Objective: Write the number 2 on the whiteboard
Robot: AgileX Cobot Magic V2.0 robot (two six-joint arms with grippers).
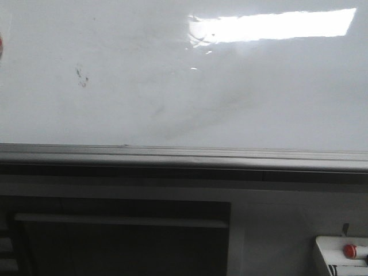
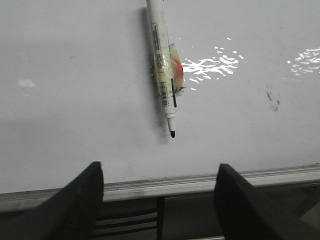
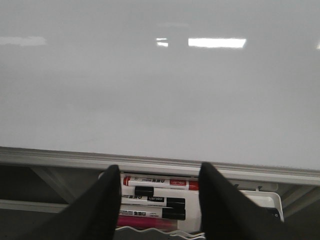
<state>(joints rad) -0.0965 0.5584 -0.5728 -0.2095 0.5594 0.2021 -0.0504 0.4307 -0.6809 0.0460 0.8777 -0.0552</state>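
Observation:
The whiteboard (image 1: 241, 98) fills the front view, glossy white with grey smears and a grey bottom rail (image 1: 184, 155). No number 2 shows on it; only faint dark smudge specks (image 1: 81, 76). In the left wrist view a white marker (image 2: 162, 60) with a bare black tip (image 2: 172, 134) hangs on the board, held by tape and an orange piece (image 2: 176, 67). My left gripper (image 2: 160, 200) is open and empty, below the marker tip at the rail. My right gripper (image 3: 159, 207) is open and empty, over a tray of capped markers (image 3: 160, 183). Neither gripper shows in the front view.
A white tray with a red marker (image 1: 349, 250) sits at the lower right below the rail. The white tray (image 3: 265, 197) holds a red marker, black markers (image 3: 165, 202) and a pink one. A dark frame with bars (image 1: 121, 241) lies under the board.

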